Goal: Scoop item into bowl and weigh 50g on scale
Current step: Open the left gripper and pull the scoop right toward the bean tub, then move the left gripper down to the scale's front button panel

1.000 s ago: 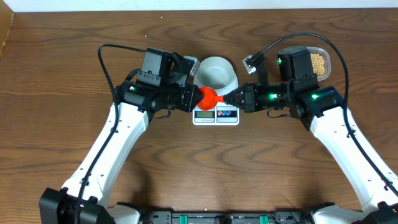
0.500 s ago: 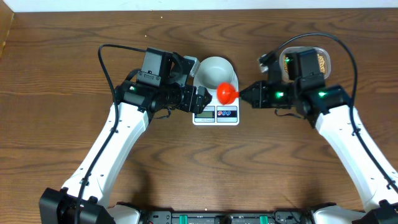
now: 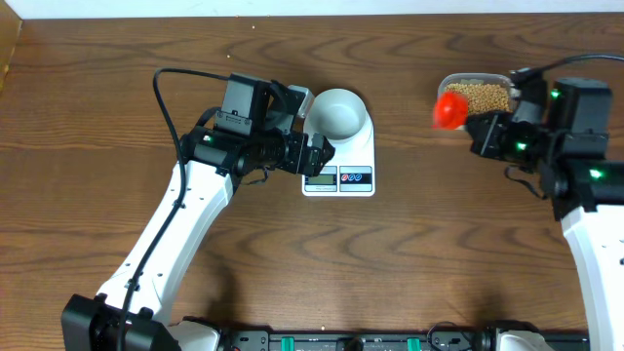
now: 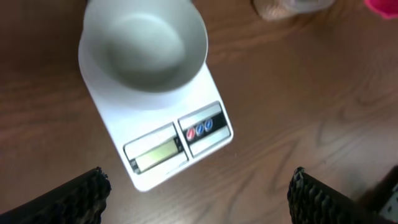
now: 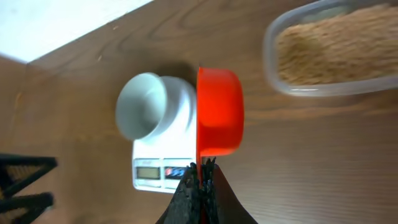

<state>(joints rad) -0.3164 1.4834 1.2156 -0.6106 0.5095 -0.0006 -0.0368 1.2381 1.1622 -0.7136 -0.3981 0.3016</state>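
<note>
So, right claw (image 5: pixel 200 171) clamped on red scoop (image 5: pixel 219 112) handle, just beside tub (image 3: pixel 448 83) of beans (image 3: pixel 483 97) near table (image 3: pixel 439 253) back edge; left claw (image 3: pixel 317 154) wide open beside scale (image 3: pixel 338 177), bowl (image 3: pixel 338 112) sitting on it.

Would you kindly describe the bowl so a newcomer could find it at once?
On the wooden table, look to the white scale at the middle. The bowl sits on its far end: round, pale, empty, unlike the clear tub of beans at the right.

1. Overhead view looks straight down on the whole table (image 3: pixel 409 263).
2. Left wrist view looks down, close, on the scale (image 4: pixel 163 149) and bowl (image 4: pixel 143 46).
3. Right wrist view looks from farther off, past a red scoop (image 5: pixel 217 112); all three share scale and bowl.
</note>
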